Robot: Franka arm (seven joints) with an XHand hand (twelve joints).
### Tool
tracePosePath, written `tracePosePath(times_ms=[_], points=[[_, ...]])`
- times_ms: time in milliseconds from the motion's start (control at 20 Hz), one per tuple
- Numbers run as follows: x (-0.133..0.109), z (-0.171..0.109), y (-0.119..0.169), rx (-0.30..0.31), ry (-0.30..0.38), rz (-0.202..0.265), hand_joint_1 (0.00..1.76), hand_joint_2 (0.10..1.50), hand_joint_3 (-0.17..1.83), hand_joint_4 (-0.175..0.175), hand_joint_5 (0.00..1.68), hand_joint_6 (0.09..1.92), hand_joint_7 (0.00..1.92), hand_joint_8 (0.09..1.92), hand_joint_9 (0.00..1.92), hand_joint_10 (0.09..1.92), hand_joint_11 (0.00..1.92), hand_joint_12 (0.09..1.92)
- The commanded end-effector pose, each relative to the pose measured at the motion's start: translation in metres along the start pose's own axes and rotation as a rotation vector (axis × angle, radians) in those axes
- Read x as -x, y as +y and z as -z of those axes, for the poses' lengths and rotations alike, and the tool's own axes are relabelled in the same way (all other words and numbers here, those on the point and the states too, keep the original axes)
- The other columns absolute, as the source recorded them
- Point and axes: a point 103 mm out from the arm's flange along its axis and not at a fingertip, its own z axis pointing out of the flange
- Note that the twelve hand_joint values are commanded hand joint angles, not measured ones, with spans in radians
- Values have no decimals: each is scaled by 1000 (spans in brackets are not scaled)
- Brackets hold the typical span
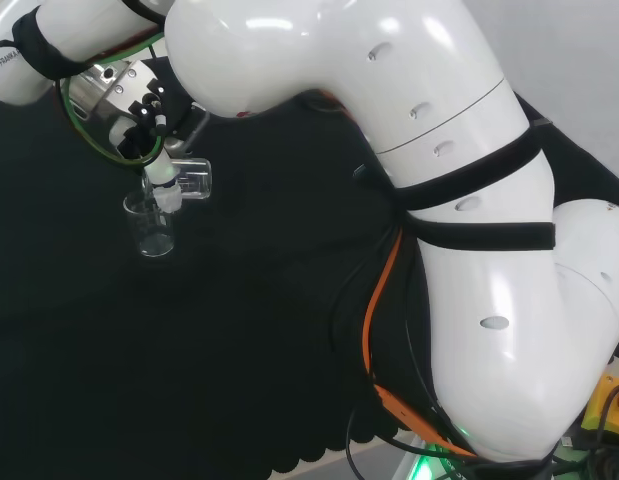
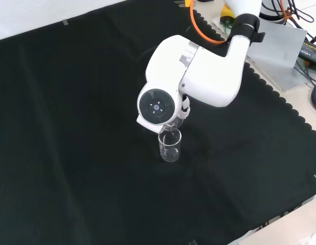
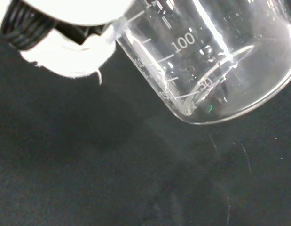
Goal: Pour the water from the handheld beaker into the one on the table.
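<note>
Beaker (image 1: 192, 177) tilted in the hand (image 1: 139, 110) over standing beaker (image 1: 151, 228).

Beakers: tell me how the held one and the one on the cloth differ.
The held beaker lies tipped on its side in the hand; the standing beaker is upright. The held beaker hangs in the air above the standing beaker's rim; the standing beaker rests on the black cloth. Both are clear vessels.
</note>
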Motion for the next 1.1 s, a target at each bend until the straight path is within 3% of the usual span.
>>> tracePosePath(times_ms=[50,1100], points=[[-3,1,1,-10,-26,-10,1123,630,718,175,1271,708,1662,87,1563,87,1109,916],[-3,6,3,-63,-65,-27,1121,632,718,175,1265,718,1662,87,1563,87,1112,915]])
